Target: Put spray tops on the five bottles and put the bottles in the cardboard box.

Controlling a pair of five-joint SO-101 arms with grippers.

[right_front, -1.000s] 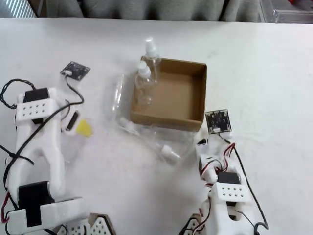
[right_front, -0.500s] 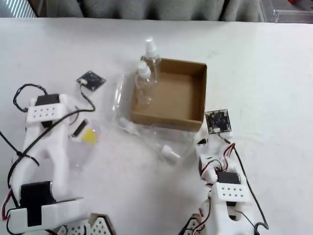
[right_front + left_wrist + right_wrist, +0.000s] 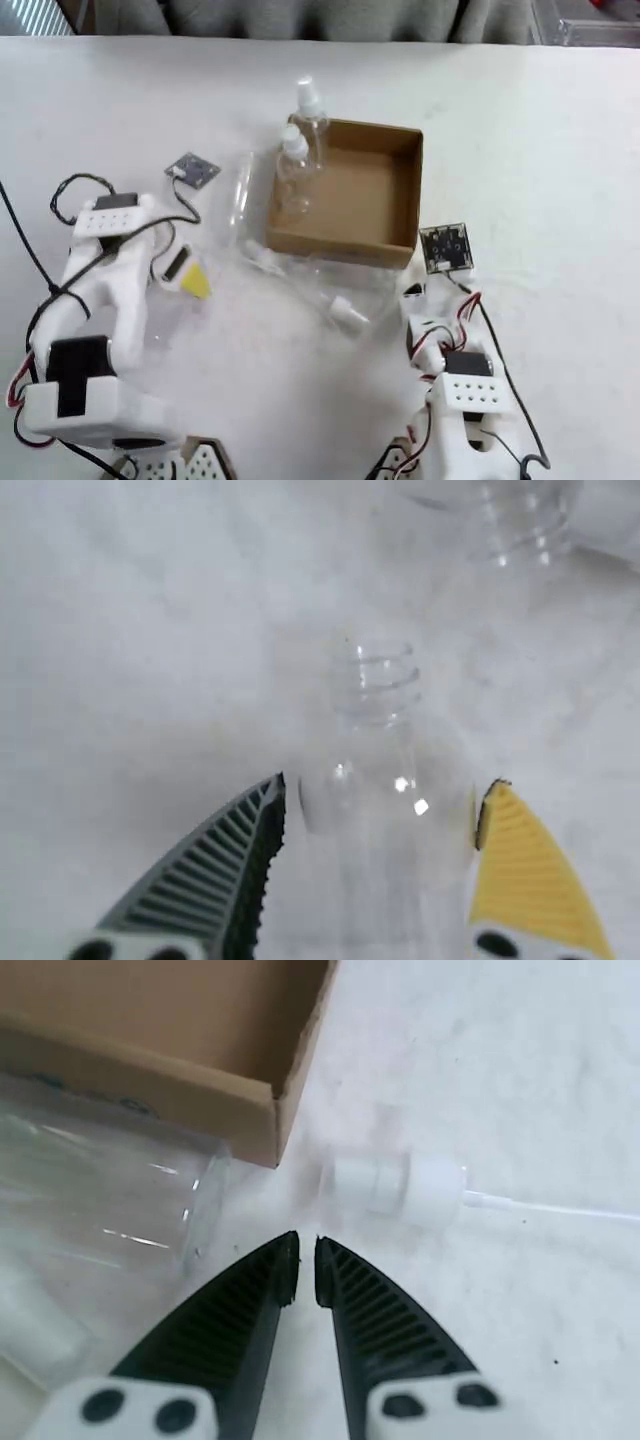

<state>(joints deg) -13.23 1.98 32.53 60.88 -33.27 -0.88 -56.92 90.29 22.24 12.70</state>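
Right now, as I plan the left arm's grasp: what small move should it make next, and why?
Probably close the left gripper. It stands open with the body of the uncapped clear bottle between its jaws, so a squeeze should secure it.

Robotics lab or maker bench, likely. White desk (image 3: pixel 560 130) holds left arm (image 3: pixel 100 290) and right arm (image 3: pixel 465 390) in white plastic, loose red and black wires (image 3: pixel 462 318), bare camera board (image 3: pixel 445 247) on a wrist. Grey fabric (image 3: pixel 300 18) behind, clear plastic bin (image 3: pixel 585 25) at far corner.
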